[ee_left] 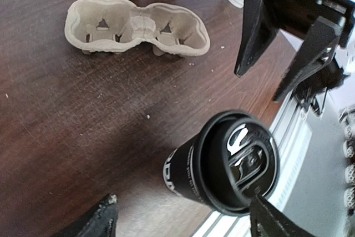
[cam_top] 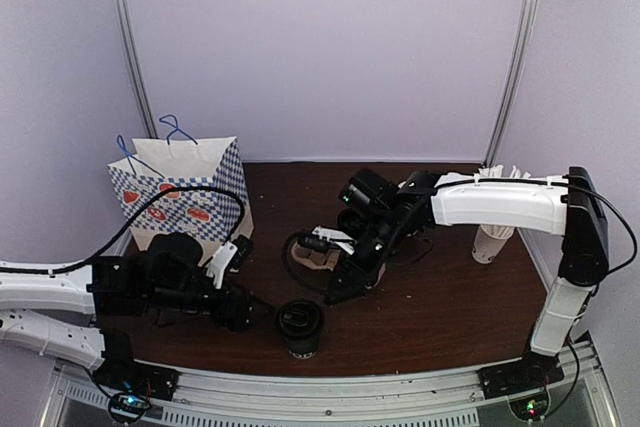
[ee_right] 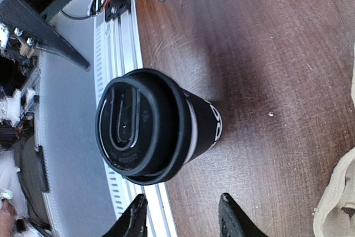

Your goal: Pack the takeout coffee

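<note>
While the coffee [cam_top: 300, 327] stood upright at lower centre of the top view, lid [ee_left: 244, 159] on, near the table's [cam_top: 430, 317] front edge, both grippers sat close to it. The left gripper [cam_top: 255, 312] lay just left of the cup with its fingers [ee_left: 105, 217] spread wide. The cup stood ahead between them, unclamped, though I could not tell whether one finger brushed the lid. The right gripper [cam_top: 335, 294] hung just up and right of the cup, jaws parted, holding nothing. Behind, at mid-frame, lay a pulp carrier [ee_left: 136, 26]. Farthest back stood a checked bag [cam_top: 185, 192] at upper left and a straw cup [cam_top: 492, 237] at right.
</note>
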### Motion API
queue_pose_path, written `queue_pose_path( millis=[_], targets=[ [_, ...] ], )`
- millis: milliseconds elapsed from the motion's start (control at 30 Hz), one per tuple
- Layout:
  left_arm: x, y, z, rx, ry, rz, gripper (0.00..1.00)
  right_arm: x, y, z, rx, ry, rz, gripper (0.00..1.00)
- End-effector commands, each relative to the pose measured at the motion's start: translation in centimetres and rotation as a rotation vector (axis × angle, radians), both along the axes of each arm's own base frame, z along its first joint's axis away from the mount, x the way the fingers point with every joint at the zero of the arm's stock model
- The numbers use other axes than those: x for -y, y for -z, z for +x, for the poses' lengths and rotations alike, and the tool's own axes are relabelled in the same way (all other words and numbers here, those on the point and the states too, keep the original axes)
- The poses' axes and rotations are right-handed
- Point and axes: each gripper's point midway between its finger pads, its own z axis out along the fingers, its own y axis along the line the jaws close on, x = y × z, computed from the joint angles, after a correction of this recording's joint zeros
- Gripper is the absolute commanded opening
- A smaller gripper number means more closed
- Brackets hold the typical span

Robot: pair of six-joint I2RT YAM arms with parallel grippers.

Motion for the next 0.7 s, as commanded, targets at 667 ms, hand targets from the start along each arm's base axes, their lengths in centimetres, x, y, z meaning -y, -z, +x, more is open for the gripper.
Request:
queue_pose_path(
  millis=[667],
  targets=[
    [3.0, 2.1, -1.5, -0.399, -0.093, -0.064, 0.45, -1.2, 1.5, -1.6, -0.389, 0.063, 0.089, 0.38]
  ],
)
